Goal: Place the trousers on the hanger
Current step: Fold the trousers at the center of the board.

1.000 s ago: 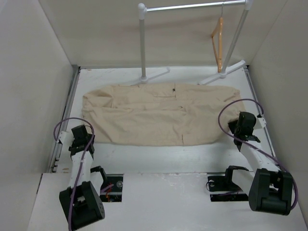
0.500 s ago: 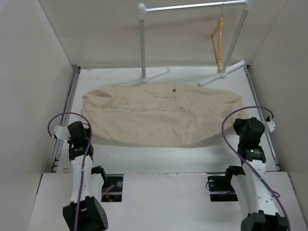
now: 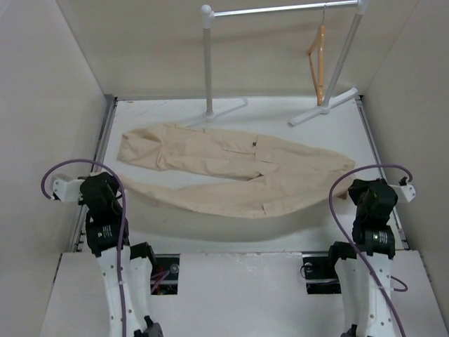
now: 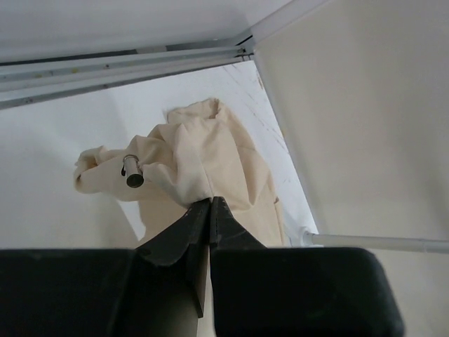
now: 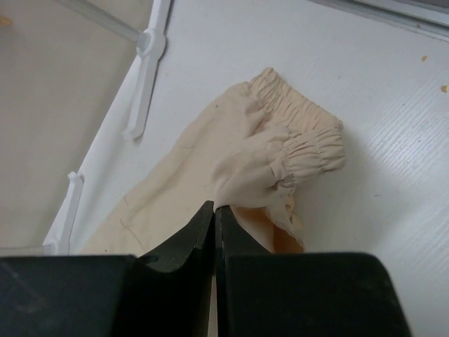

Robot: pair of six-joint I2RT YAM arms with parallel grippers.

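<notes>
The beige trousers (image 3: 231, 165) lie lengthwise across the table, their near edge lifted into a taut strip between my grippers. My left gripper (image 3: 118, 185) is shut on bunched cloth at the left end; in the left wrist view the gripper (image 4: 210, 200) pinches a fold of the trousers (image 4: 203, 151) beside a small metal cord end (image 4: 132, 175). My right gripper (image 3: 355, 184) is shut on the right end; in the right wrist view the gripper (image 5: 215, 206) pinches cloth just below the elastic waistband (image 5: 302, 144). The orange-tan hanger (image 3: 318, 60) hangs on the rack at the back right.
The white-and-silver garment rack (image 3: 208, 63) stands at the back, its feet (image 3: 323, 107) resting on the table behind the trousers. Its foot also shows in the right wrist view (image 5: 144, 77). White walls close in on the left, right and back.
Both grippers have risen and moved outward with the cloth. The trousers' near edge has lifted and stretched.
</notes>
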